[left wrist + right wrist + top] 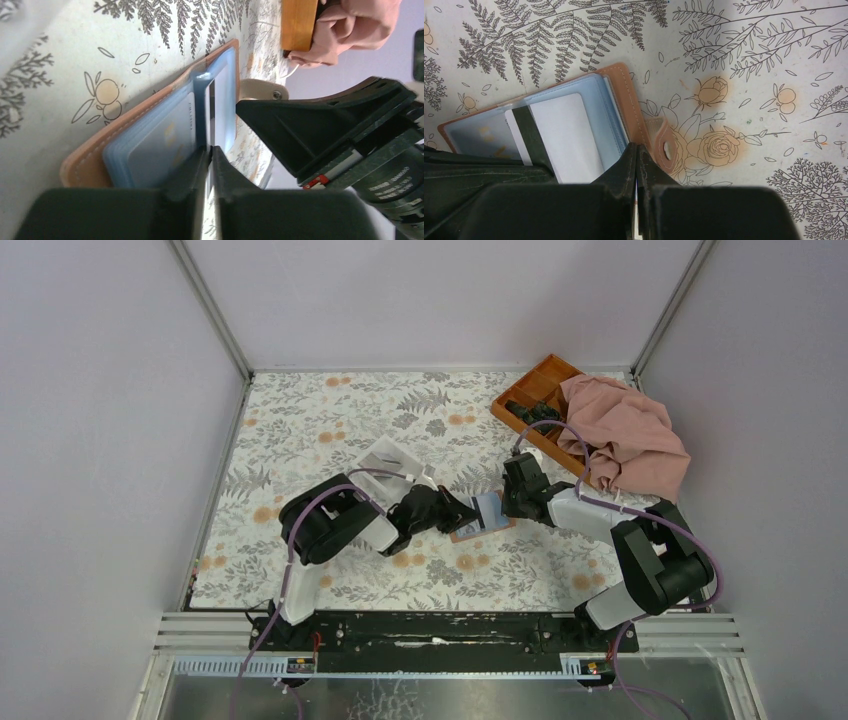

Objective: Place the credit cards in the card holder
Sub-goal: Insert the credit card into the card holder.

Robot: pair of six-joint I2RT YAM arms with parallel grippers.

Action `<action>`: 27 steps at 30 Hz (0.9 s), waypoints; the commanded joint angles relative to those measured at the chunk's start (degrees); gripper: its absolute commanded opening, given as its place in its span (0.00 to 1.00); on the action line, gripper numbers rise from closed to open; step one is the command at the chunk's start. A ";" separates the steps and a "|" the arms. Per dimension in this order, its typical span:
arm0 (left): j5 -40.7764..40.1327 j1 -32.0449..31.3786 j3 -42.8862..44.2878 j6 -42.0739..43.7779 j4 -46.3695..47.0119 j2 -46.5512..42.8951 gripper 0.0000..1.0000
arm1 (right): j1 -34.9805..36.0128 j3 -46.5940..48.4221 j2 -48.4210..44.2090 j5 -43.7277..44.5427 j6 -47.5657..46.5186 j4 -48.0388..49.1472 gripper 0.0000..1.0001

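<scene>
I saw the flat tan-brown leather card holder (478,532) lying open on the floral-patterned table (330,420), mid-table between the two arms. Its light blue plastic sleeves (150,145) were fanned out, and its snap tab (666,147) lay flat beside it. A white plastic credit card (564,135) with a black stripe lay over the sleeves. The left gripper (210,150) was clenched on a thin edge, the credit card's as far as I could tell. The right gripper (637,150) sat at the card holder's edge with its jaws pressed together around a pale sliver I could not identify. A white rectangular box (385,458) stood behind the left arm. An orange compartment tray (535,390) sat in the far right corner, partly under a pink cloth (625,435).
</scene>
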 commanded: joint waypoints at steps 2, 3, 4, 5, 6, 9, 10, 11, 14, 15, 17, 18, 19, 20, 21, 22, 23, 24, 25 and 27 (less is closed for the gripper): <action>2.41 -0.13 1.65 3.57 -7.04 1.24 0.29 | -0.27 1.08 1.61 -1.46 0.76 0.91 0.00; 2.29 -0.10 1.52 3.91 -7.75 0.59 0.33 | -0.34 1.08 1.57 -1.42 0.75 0.91 0.00; 1.90 -0.10 1.32 4.33 -8.53 -0.13 0.36 | -0.28 1.11 1.60 -1.40 0.72 0.90 0.00; 1.46 -0.06 0.93 4.69 -9.37 -0.96 0.39 | -0.34 1.21 1.61 -1.29 0.69 0.85 0.00; 0.58 -0.07 0.57 5.22 -10.53 -2.03 0.42 | -0.32 1.17 1.66 -1.29 0.73 0.83 0.00; -1.82 -0.13 -0.22 7.22 -14.16 -5.03 0.49 | -0.34 1.26 1.82 -1.32 0.85 0.92 0.00; -2.28 -0.09 -0.15 7.90 -15.40 -5.87 0.51 | -0.30 1.26 1.91 -1.40 0.81 0.86 0.00; -2.74 -0.09 -0.03 8.74 -16.61 -6.49 0.53 | -0.29 1.26 1.96 -1.41 0.91 0.87 0.00; -3.66 -0.06 0.45 10.12 -19.74 -8.13 0.55 | -0.32 1.31 1.81 -1.50 0.90 0.83 0.00; -3.80 -0.09 0.78 10.64 -20.74 -8.44 0.56 | -0.27 1.48 1.79 -1.45 0.90 0.77 0.00; -3.97 -0.06 1.24 11.22 -22.07 -8.92 0.57 | -0.30 1.77 1.87 -1.41 0.94 0.54 0.00; -4.16 -0.18 1.47 11.41 -22.66 -9.15 0.57 | -0.31 1.89 1.88 -1.47 0.92 0.44 0.00; -4.49 -0.22 1.61 11.62 -23.27 -9.53 0.58 | -0.30 2.00 1.88 -1.54 0.87 0.36 0.00; -4.77 -0.20 1.62 11.84 -23.62 -9.82 0.58 | -0.33 2.04 1.88 -1.55 0.84 0.36 0.00; -4.91 -0.23 1.58 12.02 -23.90 -10.12 0.59 | -0.29 2.07 1.88 -1.51 0.83 0.34 0.00; -5.26 -0.16 1.63 12.20 -24.18 -10.45 0.59 | -0.34 2.17 1.90 -1.54 0.83 0.27 0.00; -5.50 -0.19 1.72 12.42 -24.50 -10.66 0.59 | -0.34 2.12 1.91 -1.51 0.81 0.28 0.00; -5.81 -0.23 1.76 12.75 -24.78 -11.03 0.59 | -0.35 2.12 1.95 -1.62 0.79 0.26 0.00; -6.35 -0.32 1.89 13.13 -25.29 -11.33 0.59 | -0.30 2.17 1.96 -1.60 0.80 0.26 0.00; -7.85 -0.61 2.23 14.35 -26.74 -12.44 0.56 | -0.35 2.01 1.88 -1.59 0.90 0.29 0.00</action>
